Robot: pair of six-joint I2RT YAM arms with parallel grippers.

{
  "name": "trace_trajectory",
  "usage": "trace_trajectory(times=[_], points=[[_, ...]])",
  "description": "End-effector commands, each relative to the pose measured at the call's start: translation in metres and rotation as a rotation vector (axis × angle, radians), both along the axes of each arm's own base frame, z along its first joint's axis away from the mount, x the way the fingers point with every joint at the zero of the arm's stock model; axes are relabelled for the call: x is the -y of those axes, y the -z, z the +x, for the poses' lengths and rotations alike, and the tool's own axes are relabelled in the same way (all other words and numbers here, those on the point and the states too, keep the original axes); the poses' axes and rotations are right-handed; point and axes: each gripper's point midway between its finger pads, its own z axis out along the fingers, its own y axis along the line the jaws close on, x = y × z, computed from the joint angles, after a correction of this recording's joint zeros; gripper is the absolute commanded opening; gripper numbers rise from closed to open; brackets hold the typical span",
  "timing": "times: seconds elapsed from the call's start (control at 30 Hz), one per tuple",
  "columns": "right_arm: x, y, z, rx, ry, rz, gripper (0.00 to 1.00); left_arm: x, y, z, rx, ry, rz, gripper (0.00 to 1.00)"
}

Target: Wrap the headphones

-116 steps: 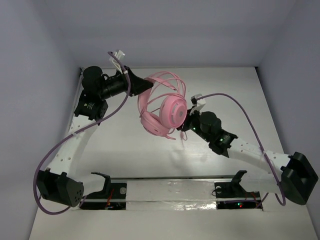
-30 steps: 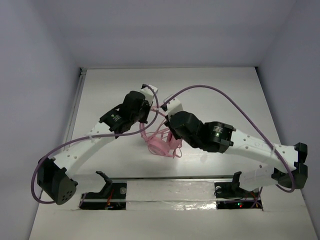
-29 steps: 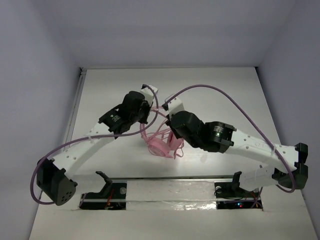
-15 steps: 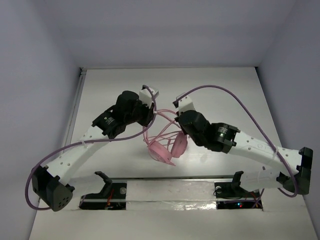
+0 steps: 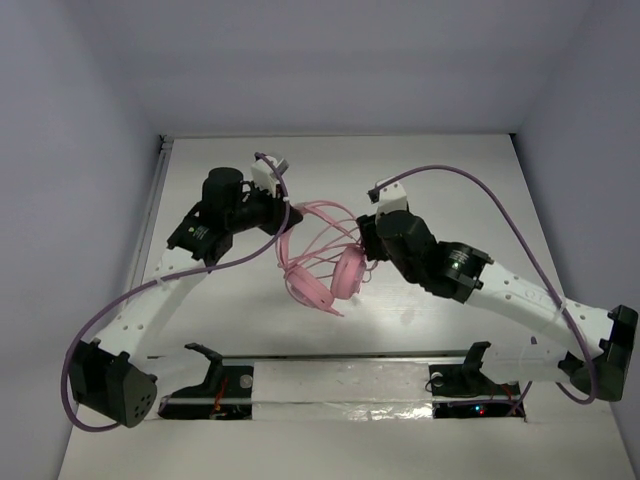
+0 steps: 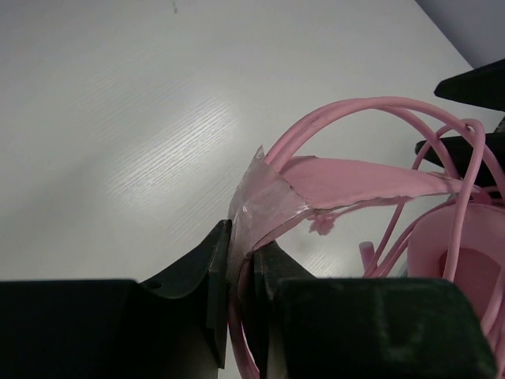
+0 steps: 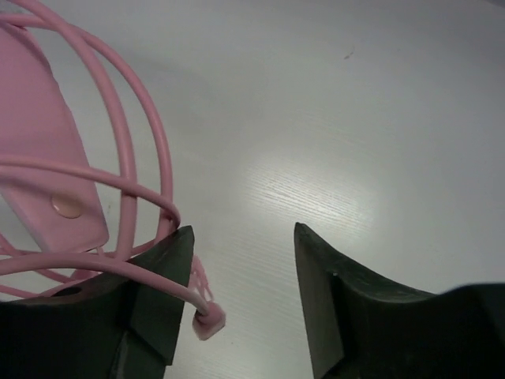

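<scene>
From above, white wood-grain table (image 5: 450,170) boxed in by pale lilac walls (image 5: 350,70), pink headphones (image 5: 322,268) at its middle between both arms, left wrist view, left gripper (image 6: 242,241) clamped on the headband (image 6: 347,178), bare tabletop beyond, right wrist view, right gripper (image 7: 243,233) spread apart, nothing between, thin cable (image 7: 102,267) beside one finger.

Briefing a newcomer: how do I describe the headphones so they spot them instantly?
On the white table, look between the left gripper and right gripper. The headphones are there: the only pink thing, round cups under thin hoops, unlike purple arm cables.
</scene>
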Motion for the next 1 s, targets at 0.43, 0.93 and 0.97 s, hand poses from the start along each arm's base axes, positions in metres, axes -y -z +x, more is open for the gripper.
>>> trace_trajectory(times=[0.43, 0.93, 0.97], points=[[-0.046, -0.003, -0.026, -0.094, -0.29, 0.233, 0.83, 0.018, -0.042, 0.002, -0.08, 0.14, -0.334, 0.0], [-0.069, -0.031, -0.081, -0.098, -0.642, 0.338, 0.86, 0.019, -0.045, 0.031, -0.201, 0.118, -0.395, 0.0], [-0.068, -0.04, -0.086, -0.08, -0.665, 0.36, 0.88, 0.016, -0.043, 0.034, -0.208, 0.1, -0.397, 0.0]])
